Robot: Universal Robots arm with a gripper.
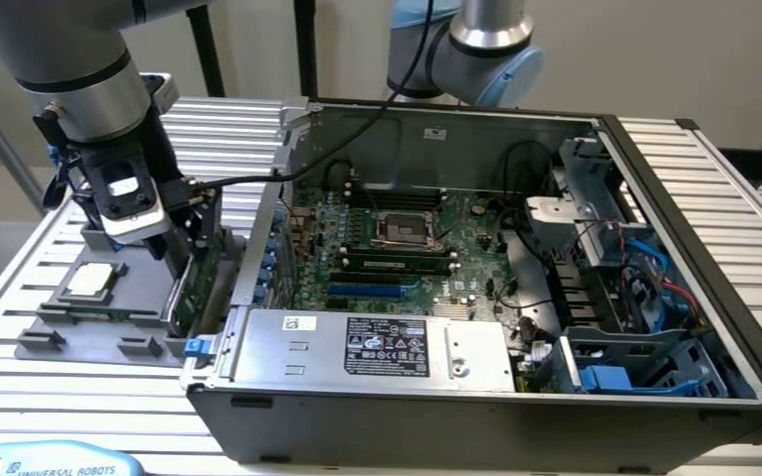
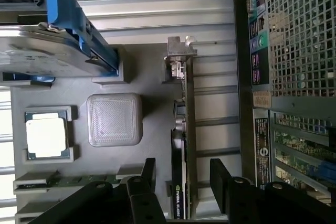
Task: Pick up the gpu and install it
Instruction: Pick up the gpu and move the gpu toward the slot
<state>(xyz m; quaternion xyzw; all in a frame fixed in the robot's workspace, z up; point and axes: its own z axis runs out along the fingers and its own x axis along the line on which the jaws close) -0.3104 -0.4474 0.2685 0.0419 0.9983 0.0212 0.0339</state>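
Fragility was my worry: the graphics card (image 2: 187,124) stood on edge in the grey tray (image 2: 152,106) beside the computer case (image 2: 294,35), light, stiff, my claw (image 2: 184,170) gaping astride it without touching, and I judged its two flat faces the hold.

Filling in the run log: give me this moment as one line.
stage: pre-grasp | gripper: jaws open astride gpu | gpu: on edge in gray parts tray, not lifted

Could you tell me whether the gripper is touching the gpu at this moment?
Apart. In the wrist view the open gripper straddles the gpu, which stands on edge, and a gap shows between it and the fingers on both sides.
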